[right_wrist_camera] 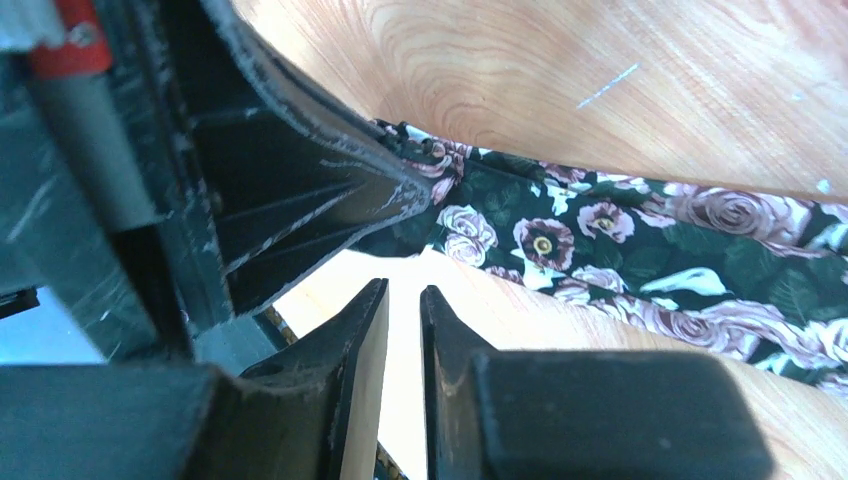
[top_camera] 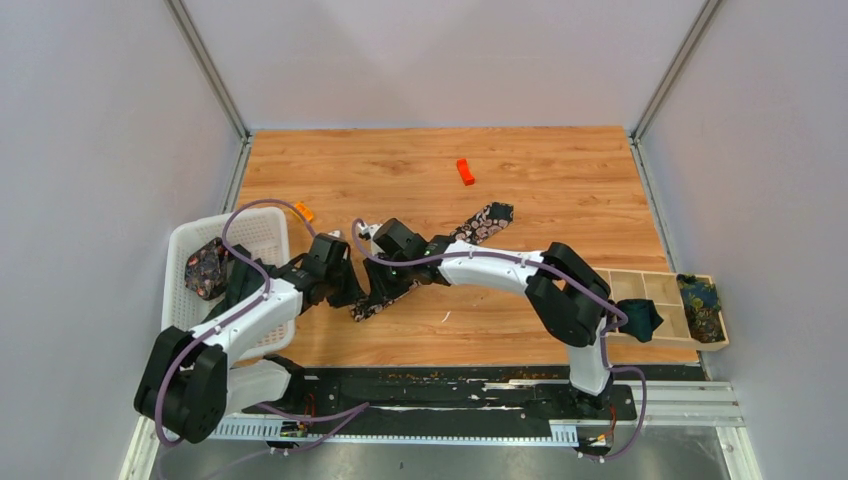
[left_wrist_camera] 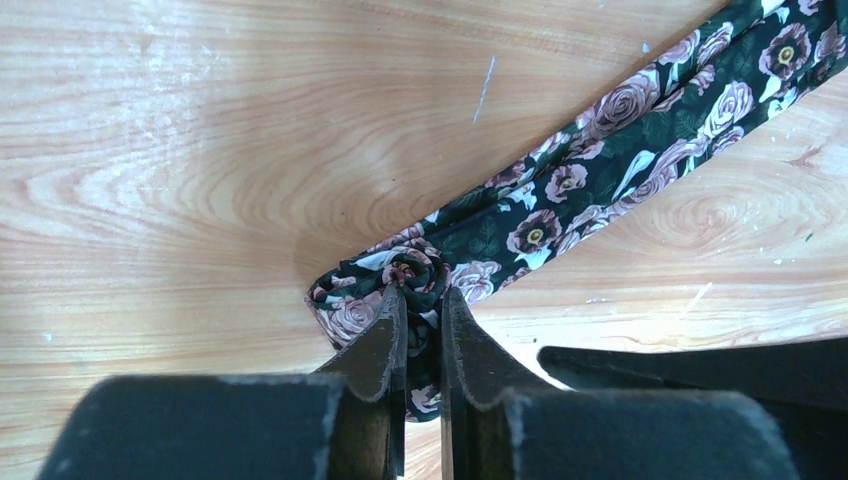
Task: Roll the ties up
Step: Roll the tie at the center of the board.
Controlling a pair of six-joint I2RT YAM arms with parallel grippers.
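A black tie with pink-white flowers (top_camera: 482, 222) lies diagonally on the wooden table; it also shows in the left wrist view (left_wrist_camera: 620, 140) and the right wrist view (right_wrist_camera: 640, 250). Its near end is wound into a small roll (left_wrist_camera: 418, 270). My left gripper (left_wrist_camera: 420, 297) is shut on that roll, at the tie's lower end in the top view (top_camera: 348, 287). My right gripper (right_wrist_camera: 402, 290) is just beside it, jaws nearly together with nothing between them, hovering next to the tie. Its place in the top view (top_camera: 385, 285) is close against the left gripper.
A white basket (top_camera: 262, 232) at the left holds a rolled patterned tie (top_camera: 205, 268). A wooden compartment tray (top_camera: 660, 290) at the right holds a dark teal tie (top_camera: 640, 318) and a blue-yellow tie (top_camera: 700, 300). Orange blocks lie at the back (top_camera: 465, 172) and near the basket (top_camera: 304, 211).
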